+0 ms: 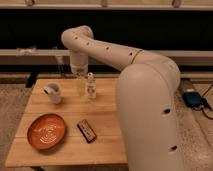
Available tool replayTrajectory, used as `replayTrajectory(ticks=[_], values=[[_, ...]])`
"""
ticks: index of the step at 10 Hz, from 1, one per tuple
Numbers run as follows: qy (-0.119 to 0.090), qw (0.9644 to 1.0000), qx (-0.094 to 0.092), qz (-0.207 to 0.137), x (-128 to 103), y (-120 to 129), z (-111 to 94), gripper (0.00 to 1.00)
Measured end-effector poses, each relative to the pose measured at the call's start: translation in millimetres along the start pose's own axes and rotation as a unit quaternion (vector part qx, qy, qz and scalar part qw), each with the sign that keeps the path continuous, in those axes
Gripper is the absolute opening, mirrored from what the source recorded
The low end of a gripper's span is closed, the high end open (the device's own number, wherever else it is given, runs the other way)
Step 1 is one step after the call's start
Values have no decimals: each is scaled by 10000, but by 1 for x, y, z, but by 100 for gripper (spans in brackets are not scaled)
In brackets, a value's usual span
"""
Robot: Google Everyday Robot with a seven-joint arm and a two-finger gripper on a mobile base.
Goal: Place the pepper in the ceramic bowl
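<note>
The ceramic bowl (35, 131), wide, shallow and orange-brown with pale swirls inside, sits empty at the table's front left. My gripper (80, 89) hangs straight down over the back middle of the table, just left of a small pale shaker bottle (91, 86). It stands open, and I see nothing held in it. The pepper does not show anywhere in this view. The bowl lies well in front of the gripper and to its left.
A white mug (53, 93) stands at the back left of the wooden table (107, 115). A dark flat packet (87, 130) lies just right of the bowl. My large white arm covers the table's right side. A dark device (192, 97) lies on the floor at right.
</note>
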Motion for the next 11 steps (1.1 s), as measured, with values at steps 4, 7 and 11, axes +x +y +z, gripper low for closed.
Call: replayTrajectory(ticks=[4, 7, 11], values=[[196, 9965, -231, 784, 24, 66, 14, 80], [334, 9849, -704, 1546, 53, 115, 63, 80], [466, 9535, -1304, 2677, 108, 183, 135, 80]])
